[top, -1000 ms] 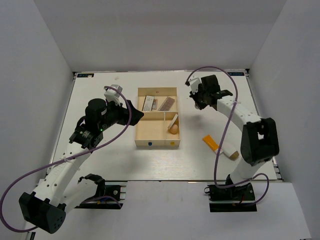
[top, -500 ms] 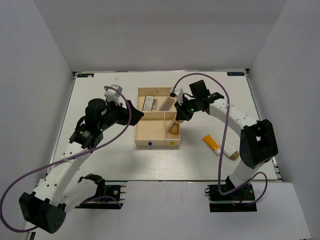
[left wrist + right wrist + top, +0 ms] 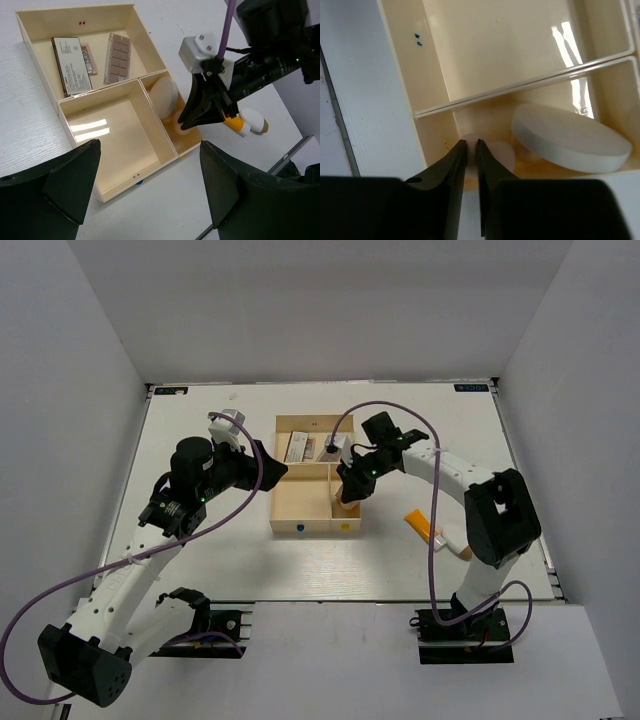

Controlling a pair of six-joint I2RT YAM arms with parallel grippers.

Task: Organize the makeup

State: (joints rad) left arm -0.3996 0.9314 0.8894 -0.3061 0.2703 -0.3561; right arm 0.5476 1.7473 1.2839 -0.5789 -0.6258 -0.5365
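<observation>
The sponge (image 3: pixel 499 152) lies in the narrow right-hand compartment of the tray (image 3: pixel 310 526), down in its near corner; the pad (image 3: pixel 570 137) leans on edge beside it in the same compartment, close enough that I can't say whether they touch. The right gripper (image 3: pixel 470 145) is dipped into that corner with its tips at the sponge; the fingers are drawn in to a mere slit, and the sponge shows between the tips, with more of it to one side. I'd say this one is placed and the gripper only needs to open wider and lift clear.

Further out, the two palettes (image 3: pixel 72 65) lie flat side by side in the long back compartment; the big compartment holds nothing. The left gripper (image 3: pixel 149 150) hangs above the tray's left side, fingers spread wide and holding nothing.

Out on the table, right of the tray, the tube (image 3: pixel 421 524) and bottle (image 3: pixel 459 544) lie near each other; both sit well apart from the left arm and close by the right arm, so they look like the right gripper's job. The tube is the nearer of the two to the tray; its long axis runs slantwise, from the tray's side back towards the right arm's base, so I'd expect the fingers must turn to close across it, not along it.
</observation>
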